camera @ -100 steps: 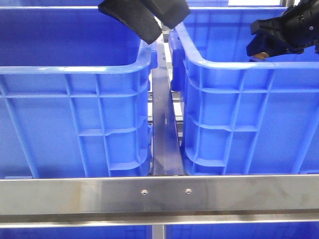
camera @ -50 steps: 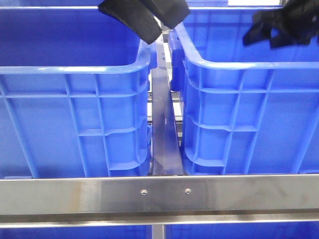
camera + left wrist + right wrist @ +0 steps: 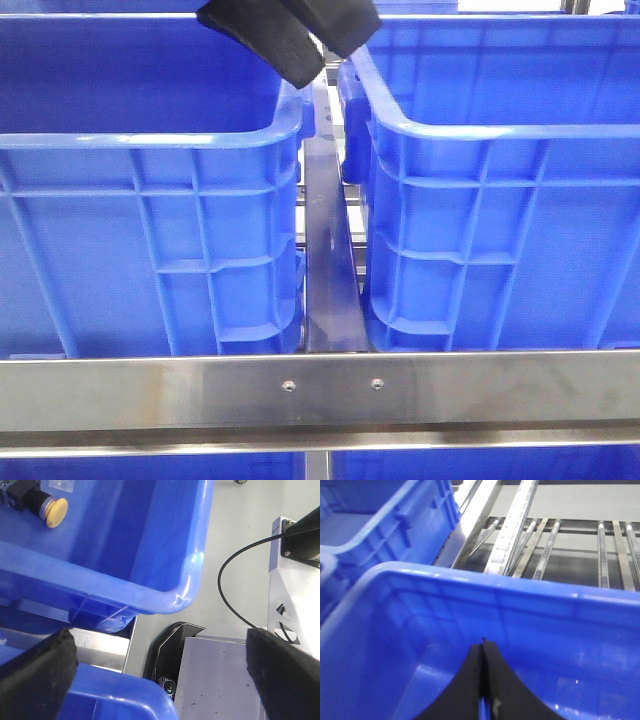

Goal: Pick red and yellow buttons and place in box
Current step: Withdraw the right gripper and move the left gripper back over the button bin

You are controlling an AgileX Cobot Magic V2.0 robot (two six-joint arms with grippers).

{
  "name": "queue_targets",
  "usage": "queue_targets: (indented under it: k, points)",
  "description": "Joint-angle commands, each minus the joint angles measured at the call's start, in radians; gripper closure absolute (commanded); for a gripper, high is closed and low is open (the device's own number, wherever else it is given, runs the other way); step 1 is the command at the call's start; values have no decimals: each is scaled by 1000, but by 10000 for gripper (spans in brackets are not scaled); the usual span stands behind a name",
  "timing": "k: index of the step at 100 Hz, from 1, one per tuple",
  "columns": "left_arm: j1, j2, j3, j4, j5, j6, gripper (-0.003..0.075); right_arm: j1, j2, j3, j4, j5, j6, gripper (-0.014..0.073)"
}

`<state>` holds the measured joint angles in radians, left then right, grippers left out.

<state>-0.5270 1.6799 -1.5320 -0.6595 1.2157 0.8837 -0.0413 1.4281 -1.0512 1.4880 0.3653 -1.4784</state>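
Two bright-blue crates stand side by side, the left crate (image 3: pixel 150 140) and the right crate (image 3: pixel 500 130). My left gripper (image 3: pixel 305 35) is open and empty, high over the gap between their rims; in the left wrist view (image 3: pixel 160 680) its jaws stand wide apart. A yellow button (image 3: pixel 56 511) on a dark body lies inside a blue crate (image 3: pixel 165 600) in that view. My right gripper (image 3: pixel 482 647) is shut, over the inside of a blue crate (image 3: pixel 495 587); nothing shows between its fingers. It is out of the front view. The red button is hidden.
A steel rail (image 3: pixel 330 260) runs between the crates and a steel crossbar (image 3: pixel 320 390) lies in front of them. Roller tracks (image 3: pixel 512 530) and a second crate (image 3: pixel 395 525) lie beyond the right gripper's crate. A black cable (image 3: pixel 225 590) and a metal bracket (image 3: pixel 290 580) are near the left gripper.
My right gripper was over the right crate's far side, then rose and moved out of the front view. My left gripper has not moved.
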Motion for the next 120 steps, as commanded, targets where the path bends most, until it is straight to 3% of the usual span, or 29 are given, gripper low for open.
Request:
queue_targets:
  k: [1,59,92,120]
  points:
    - [-7,-47,-31,-59,-5,-2,80,-5,-120,42,29,13,-9,663]
    - [-7,-47,-31,-59,-5,-2,80,-5,-710,492,30,0,-9,663]
    - [-5,-47,-37,-41,-5,-2,80,-5,-964,630,31,-1,-9,663]
    - [90,-52,-175,146,-24,-296,80,-5,-973,632,31,7,-9,663]
